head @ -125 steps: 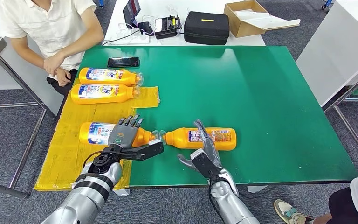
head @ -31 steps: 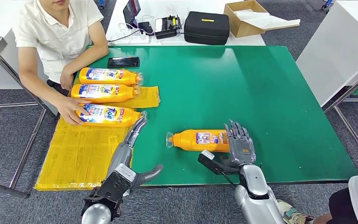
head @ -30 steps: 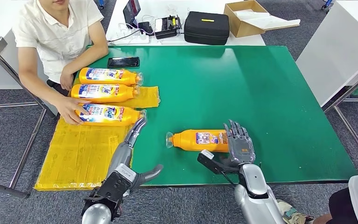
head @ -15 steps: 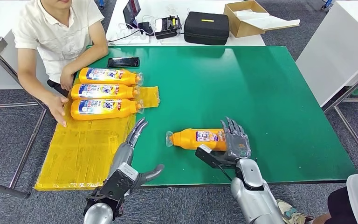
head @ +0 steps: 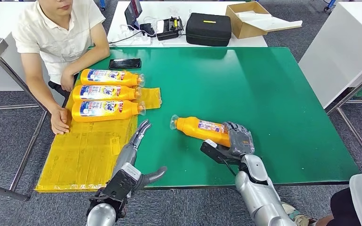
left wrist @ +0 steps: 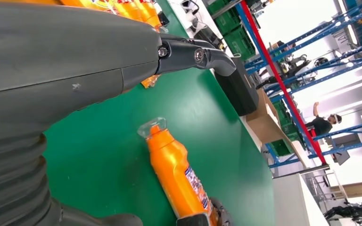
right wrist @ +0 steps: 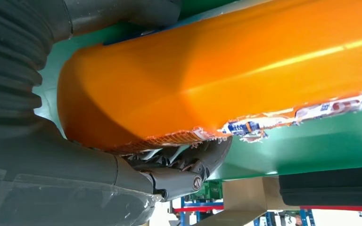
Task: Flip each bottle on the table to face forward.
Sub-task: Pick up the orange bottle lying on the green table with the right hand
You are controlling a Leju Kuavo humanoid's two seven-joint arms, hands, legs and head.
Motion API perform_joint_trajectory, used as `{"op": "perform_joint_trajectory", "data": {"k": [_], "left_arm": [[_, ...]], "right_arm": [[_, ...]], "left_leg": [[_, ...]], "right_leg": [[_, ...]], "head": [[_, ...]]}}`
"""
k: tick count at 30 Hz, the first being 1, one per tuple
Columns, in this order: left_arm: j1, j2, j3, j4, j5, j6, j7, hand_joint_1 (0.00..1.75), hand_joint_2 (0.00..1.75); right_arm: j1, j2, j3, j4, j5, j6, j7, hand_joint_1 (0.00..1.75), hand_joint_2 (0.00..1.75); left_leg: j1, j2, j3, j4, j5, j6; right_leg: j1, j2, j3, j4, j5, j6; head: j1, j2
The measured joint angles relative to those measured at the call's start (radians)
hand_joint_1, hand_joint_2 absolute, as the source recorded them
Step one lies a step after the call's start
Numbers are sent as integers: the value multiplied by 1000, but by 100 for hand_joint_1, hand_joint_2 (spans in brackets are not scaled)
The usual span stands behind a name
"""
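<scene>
A: What does the bottle in play look like?

B: It is an orange plastic detergent bottle [head: 201, 129] with a clear cap, lying on its side on the green table top [head: 264, 94], slanted, cap toward the far left. Its label with small print faces up. The right wrist view shows the label's edge torn and ragged.

A: And the right hand?

B: The robot's grey right hand [head: 238, 139] grips the bottle's base end, fingers curled over the top and thumb underneath.

A: The left one?

B: The left hand [head: 139, 134] holds nothing, its fingers straight and close together, its thumb out to the side. It hovers over the table's near edge beside the yellow cardboard sheet [head: 85, 150].

A: What differs from half a second ago?

B: The bottle lay square across the table then; now its cap end has swung farther away, and the hand has closed round the base. The person's hand [head: 59, 125] has dropped to the yellow sheet.

A: What else is around?

B: Three more orange bottles [head: 104, 92] lie in a row on the yellow sheet, labels up, well apart from the held one. A black phone [head: 124, 63] lies beyond them. On the white table behind sit a black case [head: 208, 28] and an open cardboard box [head: 250, 16]. The seated person in a white shirt [head: 56, 33] is at the left corner.
</scene>
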Motion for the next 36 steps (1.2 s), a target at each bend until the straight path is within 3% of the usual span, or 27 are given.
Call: {"op": "perform_joint_trajectory", "data": {"k": [6, 13, 36], "left_arm": [[-5, 0, 0, 10, 6, -4, -2, 0, 175], [-12, 0, -7, 25, 23, -16, -10, 0, 175], [-18, 0, -10, 37, 26, -17, -13, 0, 175]], "right_arm": [[-18, -5, -5, 31, -43, 14, -31, 175, 175], [-29, -20, -31, 62, -193, 81, -150, 175, 175], [-34, -27, -36, 78, -215, 86, -162, 175, 175]], "left_leg": [[0, 1, 5, 0, -1, 0], [0, 3, 12, 0, -4, 0], [0, 3, 15, 0, -4, -1]], "right_leg": [[0, 0, 1, 0, 0, 0], [0, 2, 1, -1, -1, -1], [0, 3, 2, -1, -1, -1]], "head": [[0, 0], [0, 0], [0, 0]]}}
